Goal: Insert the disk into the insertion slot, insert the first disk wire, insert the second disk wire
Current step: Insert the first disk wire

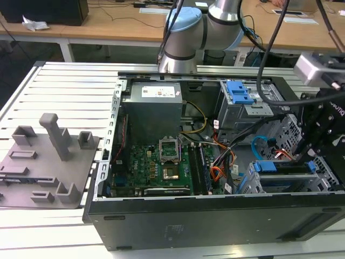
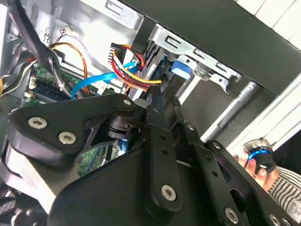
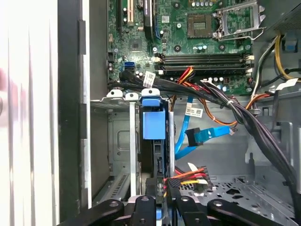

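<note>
One open computer case (image 1: 215,216), disk seated, gripper beside a wire.
Low on the exterior view's right we see the insertion slot (image 1: 252,183) with the disk (image 1: 283,167) in its blue carrier inside. Our gripper (image 1: 308,161) stands over it, jaws narrow but empty, near the red-and-yellow disk wire (image 3: 192,173) beside the disk's end.

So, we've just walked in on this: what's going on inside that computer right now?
A robot arm is working inside an open computer case. Its gripper is down at the metal drive cage, at one end of the disk, which already sits in the cage in its blue carrier. A plug with red and yellow wires lies right beside the gripper. A blue cable hangs nearby, its end apparently free.
</note>
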Controlling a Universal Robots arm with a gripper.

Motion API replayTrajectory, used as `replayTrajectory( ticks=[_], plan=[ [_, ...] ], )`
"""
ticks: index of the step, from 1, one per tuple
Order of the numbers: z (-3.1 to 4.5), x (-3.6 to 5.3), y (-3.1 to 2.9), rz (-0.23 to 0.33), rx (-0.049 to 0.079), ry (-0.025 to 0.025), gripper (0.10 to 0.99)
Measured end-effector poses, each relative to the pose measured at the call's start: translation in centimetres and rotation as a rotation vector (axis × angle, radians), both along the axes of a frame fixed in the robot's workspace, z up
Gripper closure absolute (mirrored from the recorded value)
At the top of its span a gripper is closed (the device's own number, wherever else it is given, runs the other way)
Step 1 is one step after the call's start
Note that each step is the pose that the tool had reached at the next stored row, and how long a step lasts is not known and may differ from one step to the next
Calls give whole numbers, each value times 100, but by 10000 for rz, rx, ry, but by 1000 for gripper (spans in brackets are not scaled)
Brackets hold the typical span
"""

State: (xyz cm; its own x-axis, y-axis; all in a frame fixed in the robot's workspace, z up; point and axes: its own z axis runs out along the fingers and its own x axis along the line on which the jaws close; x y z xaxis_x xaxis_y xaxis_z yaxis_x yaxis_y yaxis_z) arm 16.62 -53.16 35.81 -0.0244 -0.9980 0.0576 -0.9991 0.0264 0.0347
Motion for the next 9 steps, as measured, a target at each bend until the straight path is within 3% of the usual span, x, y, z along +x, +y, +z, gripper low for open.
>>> replayTrajectory(
  ticks=[3,9],
  plan=[
    [103,0,0,1,1,0,847],
    [111,0,0,0,2,0,847]
  ],
)
